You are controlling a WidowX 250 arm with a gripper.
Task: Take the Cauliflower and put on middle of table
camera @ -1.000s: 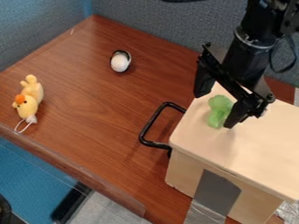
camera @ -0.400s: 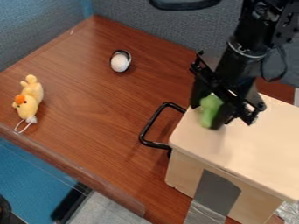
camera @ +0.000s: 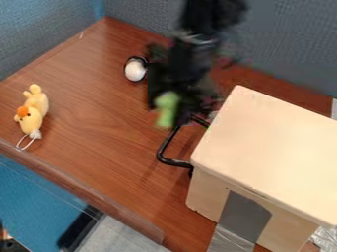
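Standing nearest at the right, a pale tan box (camera: 270, 147) with rounded corners carries grey tape (camera: 243, 216) down its front. Beside it, a black bent-bar handle (camera: 162, 152) juts over the reddish-brown wooden worktop (camera: 99, 147). A yellow plush chick (camera: 31, 112) with an orange beak lies near the left edge; farther back sits a white rounded object (camera: 135, 70) with a dark rim. Grey fabric partitions (camera: 289, 44) rise behind. The black robot arm (camera: 205, 19) comes down from the top edge, right of centre. Its black two-finger tool (camera: 169, 110), blurred, points downward, closed on the green cauliflower toy (camera: 166, 106), which is over the worktop, left of the box.
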